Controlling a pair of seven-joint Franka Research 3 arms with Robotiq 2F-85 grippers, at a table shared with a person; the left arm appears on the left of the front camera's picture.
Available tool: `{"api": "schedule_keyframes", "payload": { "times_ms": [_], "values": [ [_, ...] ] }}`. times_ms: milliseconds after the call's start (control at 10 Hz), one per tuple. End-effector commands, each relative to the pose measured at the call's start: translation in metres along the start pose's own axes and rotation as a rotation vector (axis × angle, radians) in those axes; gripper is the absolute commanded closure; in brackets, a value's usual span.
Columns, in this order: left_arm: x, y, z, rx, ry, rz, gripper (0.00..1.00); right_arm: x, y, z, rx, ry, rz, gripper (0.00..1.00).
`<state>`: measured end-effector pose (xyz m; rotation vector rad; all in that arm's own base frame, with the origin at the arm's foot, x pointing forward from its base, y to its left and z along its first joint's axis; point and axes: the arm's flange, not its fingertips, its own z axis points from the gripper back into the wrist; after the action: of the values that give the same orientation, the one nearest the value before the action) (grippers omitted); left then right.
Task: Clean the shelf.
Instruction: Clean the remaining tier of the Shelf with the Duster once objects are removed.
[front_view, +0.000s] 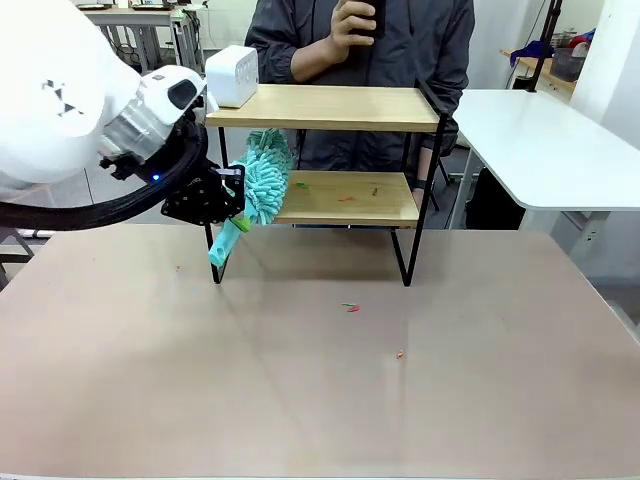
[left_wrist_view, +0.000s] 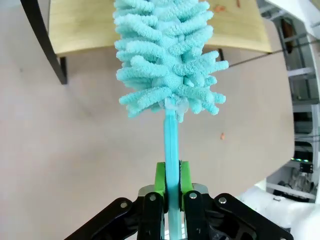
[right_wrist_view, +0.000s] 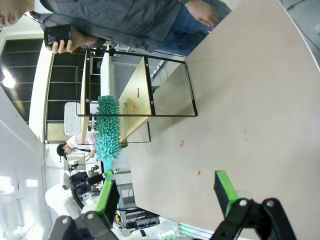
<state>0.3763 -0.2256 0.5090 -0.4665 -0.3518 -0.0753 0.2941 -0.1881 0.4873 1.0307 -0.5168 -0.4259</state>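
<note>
Front view: left gripper (front_view: 235, 195) pinching the duster (front_view: 262, 175) handle, fluffy head at the shelf's (front_view: 330, 107) left end; right gripper (right_wrist_view: 165, 179) spread wide.

Robotics lab: white robot arm (front_view: 60, 100), white worktables (front_view: 540, 140), cluttered background benches (front_view: 130, 14).

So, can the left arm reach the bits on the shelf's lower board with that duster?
Probably yes: the duster head sits at the lower board's left end, with nothing between it and the bits.
</note>
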Motion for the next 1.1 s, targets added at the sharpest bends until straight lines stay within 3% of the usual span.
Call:
{"api": "schedule_keyframes", "payload": {
  "times_ms": [0,300,1000],
  "values": [
    [0.029,-0.01,-0.004,0.026,-0.012,0.014,0.88,0.002,-0.001,-0.001,0.024,-0.011,0.027,0.0],
    [0.05,-0.016,-0.02,0.072,0.003,-0.007,0.88,0.002,-0.001,-0.001,0.024,-0.011,0.027,0.0],
    [0.044,-0.06,-0.053,0.055,0.131,-0.142,0.88,0.002,-0.001,-0.001,0.024,-0.011,0.027,0.0]
  ]
}}
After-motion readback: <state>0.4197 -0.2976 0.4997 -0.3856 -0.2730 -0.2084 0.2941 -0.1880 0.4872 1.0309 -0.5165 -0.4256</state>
